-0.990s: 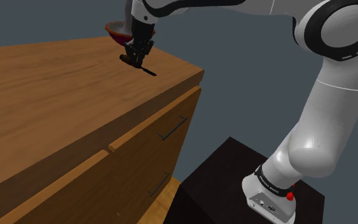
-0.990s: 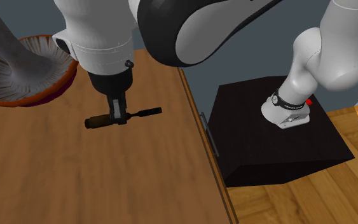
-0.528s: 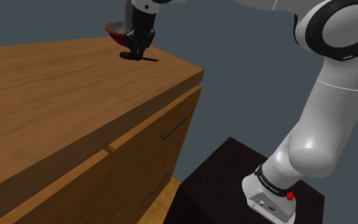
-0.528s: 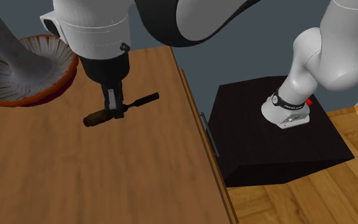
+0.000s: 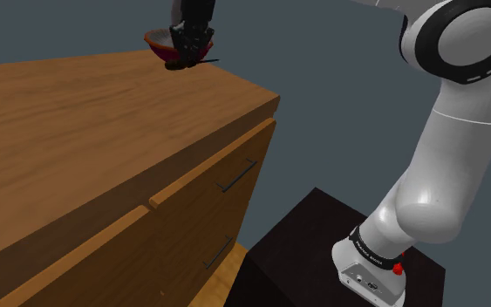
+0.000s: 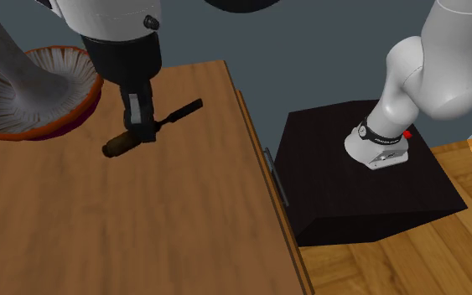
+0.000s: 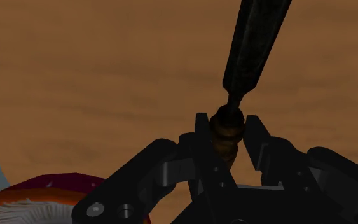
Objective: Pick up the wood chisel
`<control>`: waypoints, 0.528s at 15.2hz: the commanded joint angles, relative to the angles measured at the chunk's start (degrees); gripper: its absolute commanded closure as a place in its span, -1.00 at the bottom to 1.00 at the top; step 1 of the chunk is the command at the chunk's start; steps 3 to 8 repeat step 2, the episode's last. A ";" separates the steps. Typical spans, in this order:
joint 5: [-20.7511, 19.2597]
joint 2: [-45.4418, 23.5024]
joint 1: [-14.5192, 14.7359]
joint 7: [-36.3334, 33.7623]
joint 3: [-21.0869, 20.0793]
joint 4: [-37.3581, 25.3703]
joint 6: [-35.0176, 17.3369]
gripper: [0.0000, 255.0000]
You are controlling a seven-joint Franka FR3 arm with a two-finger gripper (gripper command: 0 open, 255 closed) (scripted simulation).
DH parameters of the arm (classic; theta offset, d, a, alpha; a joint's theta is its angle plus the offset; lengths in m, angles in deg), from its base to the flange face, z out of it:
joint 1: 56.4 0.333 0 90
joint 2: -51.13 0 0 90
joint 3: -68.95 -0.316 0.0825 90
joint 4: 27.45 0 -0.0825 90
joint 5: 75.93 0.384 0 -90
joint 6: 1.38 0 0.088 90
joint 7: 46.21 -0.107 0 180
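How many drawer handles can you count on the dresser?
2: an upper handle and a lower handle below it, both on the dresser's front; others may be hidden.

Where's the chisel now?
The chisel is clasped in the gripper above the wooden dresser top, beside the red bowl, at the second exterior view's upper left.

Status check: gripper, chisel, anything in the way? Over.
Gripper shut on chisel, near the handle's front end. Chisel tilted, looks clear of the dresser top. Bowl nearby, apart from chisel.

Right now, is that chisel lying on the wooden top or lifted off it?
Lifted: the gripper clasps the chisel, tilted, above the wooden top.
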 commanded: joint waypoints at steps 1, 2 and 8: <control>-0.05 -0.19 0.11 -0.04 -0.03 -1.28 1.10 1.00; -0.06 -0.20 0.11 -0.04 -0.03 -1.30 1.10 1.00; -0.06 -0.20 0.11 -0.04 -0.03 -1.30 1.10 1.00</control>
